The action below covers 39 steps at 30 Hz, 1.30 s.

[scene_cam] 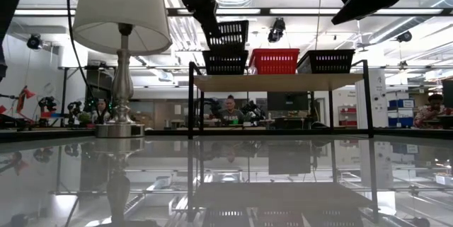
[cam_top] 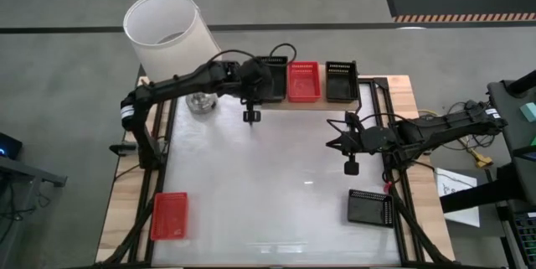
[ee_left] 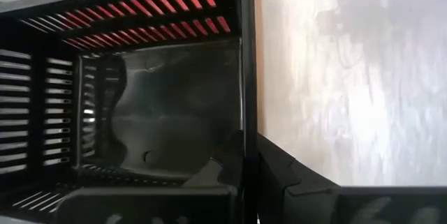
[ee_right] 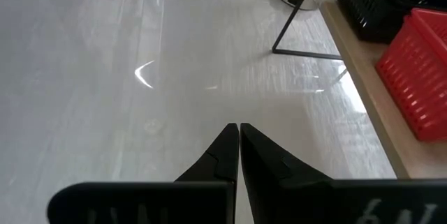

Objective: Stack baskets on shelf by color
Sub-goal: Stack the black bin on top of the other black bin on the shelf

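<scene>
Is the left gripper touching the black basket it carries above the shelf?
Touching. In the left wrist view the left gripper has its fingers closed on the side wall of the black basket, one finger on each side of it.

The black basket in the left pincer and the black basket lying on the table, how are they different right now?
The held black basket is off the table, tilted above another black basket on the shelf; the loose black basket lies flat on the white table, apart from the shelf. The left pincer is shut on the first one's wall; the right pincer, shut and empty, is clear of the second. Both are black and perforated.
</scene>
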Tool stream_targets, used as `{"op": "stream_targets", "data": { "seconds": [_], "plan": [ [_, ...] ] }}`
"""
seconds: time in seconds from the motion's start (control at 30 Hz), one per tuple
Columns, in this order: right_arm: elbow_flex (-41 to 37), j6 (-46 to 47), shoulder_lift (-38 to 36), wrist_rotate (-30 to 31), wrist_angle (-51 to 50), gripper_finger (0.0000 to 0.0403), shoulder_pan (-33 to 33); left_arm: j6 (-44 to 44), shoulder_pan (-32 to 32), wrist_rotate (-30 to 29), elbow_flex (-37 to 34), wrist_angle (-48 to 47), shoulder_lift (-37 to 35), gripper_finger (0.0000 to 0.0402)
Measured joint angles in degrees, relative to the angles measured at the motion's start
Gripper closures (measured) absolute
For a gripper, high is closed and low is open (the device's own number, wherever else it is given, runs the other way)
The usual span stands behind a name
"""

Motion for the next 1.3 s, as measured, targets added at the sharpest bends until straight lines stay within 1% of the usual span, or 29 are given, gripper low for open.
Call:
{"op": "stream_targets", "data": {
  "seconds": [0.23,0.53,1.3],
  "plan": [
    [-0.02,0.02,0.02,0.00,0.02,0.0394,0.00,0.03,1.77,0.27,-0.02,0.22,0.91,0.0402],
    [-0.04,0.07,0.02,0.02,0.02,0.0394,0.00,0.46,1.96,0.57,-0.17,1.81,1.18,0.0402],
    [-0.07,0.69,0.02,0.02,0.00,0.0394,0.00,0.46,2.46,0.66,-0.76,2.38,1.18,0.0402]
  ]
}}
